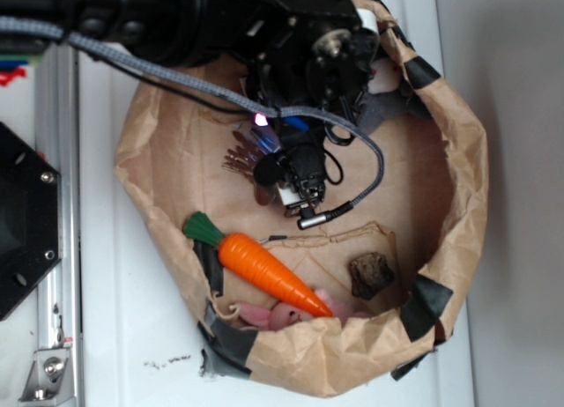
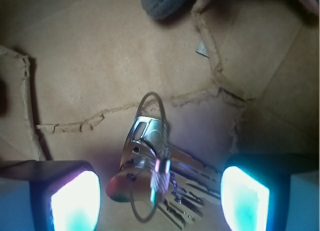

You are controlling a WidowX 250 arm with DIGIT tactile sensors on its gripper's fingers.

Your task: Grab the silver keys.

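The silver keys [image 2: 160, 176] lie flat on the brown paper between my two glowing fingertips [image 2: 75, 201], fanned toward the right, with a wire ring and an oval tag on top. My gripper [image 2: 160, 198] is open, one finger on each side of the bunch, neither touching it. In the exterior view the keys [image 1: 242, 158] peek out at the left of the black gripper [image 1: 280, 173], which hangs over the middle of the paper bag.
The rolled-down brown paper bag [image 1: 458, 160] walls in the work area. An orange carrot [image 1: 264, 268], a pink soft toy [image 1: 282, 315] and a dark brown lump [image 1: 370, 275] lie near its front. A grey object [image 2: 167, 2] sits beyond the keys.
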